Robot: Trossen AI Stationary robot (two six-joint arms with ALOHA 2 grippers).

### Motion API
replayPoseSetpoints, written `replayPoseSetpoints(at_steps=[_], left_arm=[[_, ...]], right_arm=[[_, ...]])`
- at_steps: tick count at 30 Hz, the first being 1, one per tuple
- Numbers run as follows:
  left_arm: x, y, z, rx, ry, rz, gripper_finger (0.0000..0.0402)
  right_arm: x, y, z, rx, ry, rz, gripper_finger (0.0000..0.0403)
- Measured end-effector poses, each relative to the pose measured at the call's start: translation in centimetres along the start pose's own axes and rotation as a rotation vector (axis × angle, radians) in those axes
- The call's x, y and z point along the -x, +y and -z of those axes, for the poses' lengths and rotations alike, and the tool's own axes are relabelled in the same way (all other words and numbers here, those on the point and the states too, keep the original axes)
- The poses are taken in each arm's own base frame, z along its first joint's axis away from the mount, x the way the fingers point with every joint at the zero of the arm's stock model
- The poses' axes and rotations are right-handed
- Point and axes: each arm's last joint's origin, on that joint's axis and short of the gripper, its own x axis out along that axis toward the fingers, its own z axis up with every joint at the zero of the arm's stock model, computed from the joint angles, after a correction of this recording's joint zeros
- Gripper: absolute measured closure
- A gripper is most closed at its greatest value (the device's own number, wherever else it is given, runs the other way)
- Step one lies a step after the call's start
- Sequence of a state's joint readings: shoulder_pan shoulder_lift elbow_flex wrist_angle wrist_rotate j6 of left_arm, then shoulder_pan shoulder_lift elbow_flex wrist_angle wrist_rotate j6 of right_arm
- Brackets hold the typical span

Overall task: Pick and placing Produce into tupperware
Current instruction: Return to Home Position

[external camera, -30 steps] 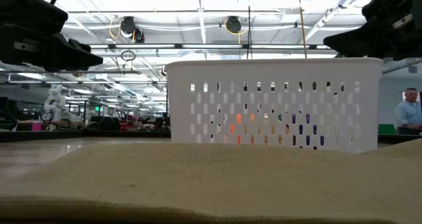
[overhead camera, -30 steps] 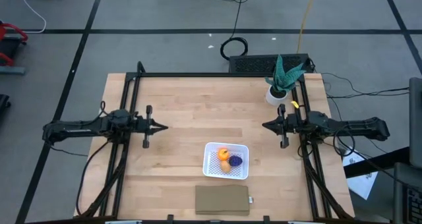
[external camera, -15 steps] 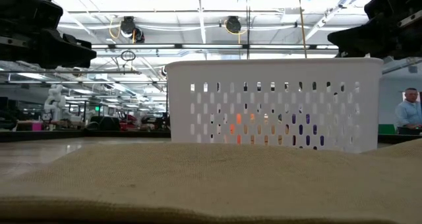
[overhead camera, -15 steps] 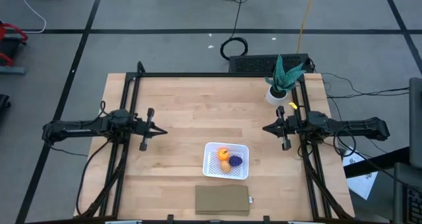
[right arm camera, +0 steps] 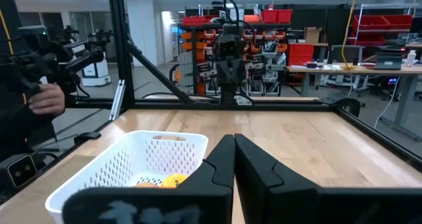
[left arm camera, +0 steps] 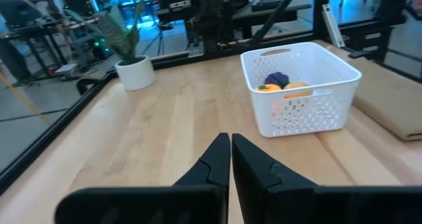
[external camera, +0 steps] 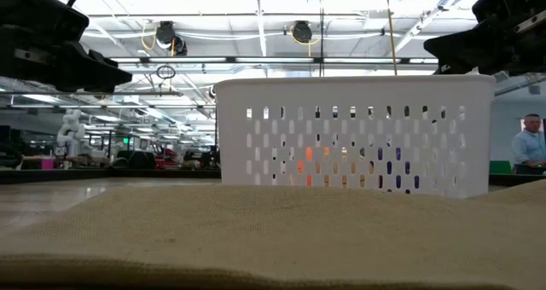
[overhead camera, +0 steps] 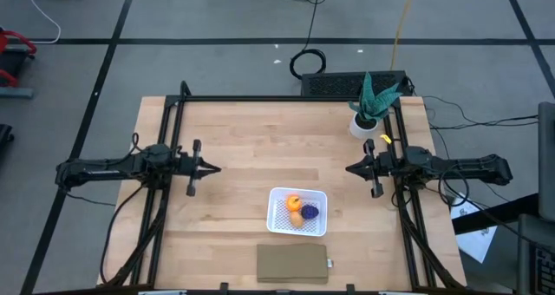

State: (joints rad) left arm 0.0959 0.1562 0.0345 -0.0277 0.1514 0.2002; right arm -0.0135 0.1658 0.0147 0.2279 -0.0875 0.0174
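Showed the left gripper (overhead camera: pixel 212 167) over the left side of the table (overhead camera: pixel 251 139) and the right gripper (overhead camera: pixel 349 167) over the right side, tips facing each other and well apart, both with fingers pressed together and holding nothing. Located all three pieces of produce inside the tupperware (overhead camera: pixel 279 221), standing near the front edge between the two arms: the orange piece (overhead camera: pixel 294 202), the purple piece (overhead camera: pixel 310 212) and the tan piece (overhead camera: pixel 297 218), lying close together on the mesh bottom. Noted the brown rectangle (overhead camera: pixel 293 263) just in front of the container and the potted plant (overhead camera: pixel 368 108) toward the far right corner, near the right arm. Judged the sorting complete, with only the homing of the arms in hand. Called for a slow, level retraction along each arm's own line, jaws closed throughout, the right arm clear of the plant and neither wrist dipped toward the container wall, so as to nudge nothing in the filled container. Found no brand or legible writing on the container, the produce or the rectangle
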Motion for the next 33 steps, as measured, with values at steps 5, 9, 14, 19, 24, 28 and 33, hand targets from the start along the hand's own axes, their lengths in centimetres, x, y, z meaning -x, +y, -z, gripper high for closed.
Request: replayPoseSetpoints(at_steps=[5, 9, 14, 19, 24, 28, 33], left_arm=[[0.0, 0.06, 0.02, -0.001, 0.004, -0.021, 0.0381], [0.0, 0.06, 0.0, 0.004, 0.003, -0.022, 0.0387], [0.0, 0.07, 0.0, 0.001, 0.003, -0.022, 0.04], [0.0, 0.07, -0.01, -0.002, 0.003, -0.022, 0.0388], [0.0, 0.07, -0.01, 0.0, 0.002, -0.022, 0.0374], [0.0, 0.07, -0.01, 0.0, 0.002, -0.023, 0.0369], [0.0, 0.07, -0.01, 0.001, 0.002, -0.023, 0.037]], right_arm=[[0.0, -0.01, 0.0, -0.004, 0.0, 0.004, 0.0403], [0.0, -0.01, 0.0, -0.004, 0.0, 0.005, 0.0403], [0.0, -0.01, -0.01, -0.004, 0.0, 0.005, 0.0403], [0.0, -0.02, 0.0, -0.004, 0.0, 0.005, 0.0403], [0.0, -0.02, 0.0, 0.001, 0.0, 0.006, 0.0403], [0.0, -0.02, 0.0, 0.002, 0.0, 0.006, 0.0403], [0.0, -0.02, 0.0, 0.002, 0.0, 0.006, 0.0403]])
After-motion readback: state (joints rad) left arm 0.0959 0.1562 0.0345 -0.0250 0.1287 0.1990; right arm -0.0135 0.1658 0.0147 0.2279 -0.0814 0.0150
